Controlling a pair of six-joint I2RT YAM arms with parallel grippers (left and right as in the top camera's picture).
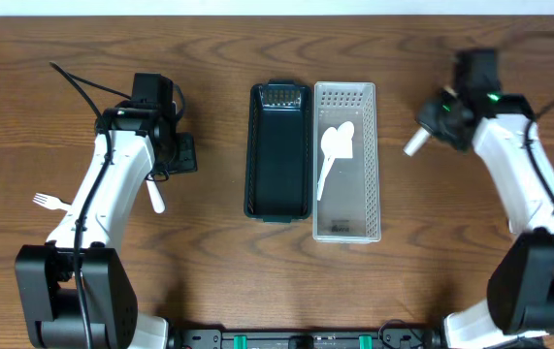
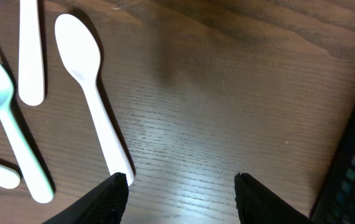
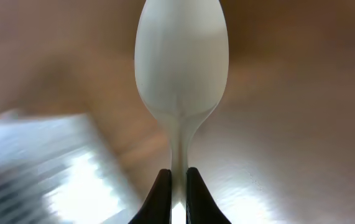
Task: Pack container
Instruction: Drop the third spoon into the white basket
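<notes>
Your right hand (image 3: 177,177) pinches the white spoon (image 3: 180,68) by its thin handle alone, above the bench's right half, near the white tray (image 1: 362,184). A quick swing could pivot or drop it. Your left hand (image 2: 180,186) hangs half-open and empty over the left half.

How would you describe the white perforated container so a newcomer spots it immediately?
On the brown wooden table, two long trays sit side by side at centre. The white perforated plastic container is the right-hand one, holding white cutlery; its neighbour is the dark green tray.
</notes>
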